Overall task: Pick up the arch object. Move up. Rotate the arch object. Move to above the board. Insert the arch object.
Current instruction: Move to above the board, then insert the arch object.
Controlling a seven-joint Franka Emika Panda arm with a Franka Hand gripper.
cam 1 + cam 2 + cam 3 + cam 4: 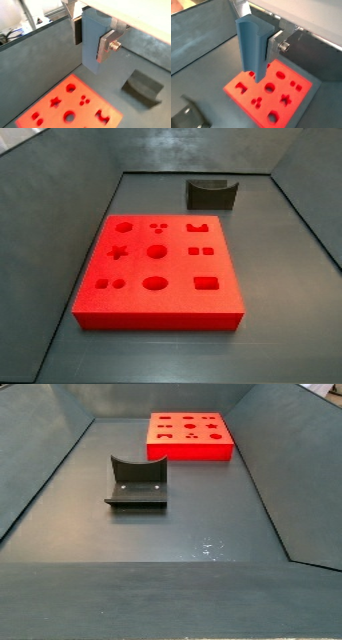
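1. The claw [261, 42] is holding the arch object [252, 45] clamped between its silver fingers [274, 46], high above the grey surface [281, 298]; neither side view is showing the claw or the piece, so they are hanging above what those cameras frame.
2. The arch object is hanging with its long axis pointing down from the claw toward the floor of the bin, seen as a narrow blue-grey slab in both wrist views.
3. The board [271, 90] is lying below the piece; in a wrist view the slab's lower end is overlapping the board's upper edge, while in a wrist view the board [67, 105] is sitting off to one side, so I judge the piece is not yet centred over its cut-out.
4. Which cut-out fits is hard to tell; the notched one [201, 227] looks likeliest.
5. The fixture [210, 194] is standing apart from the board, beyond its far edge, not blocking the descent.
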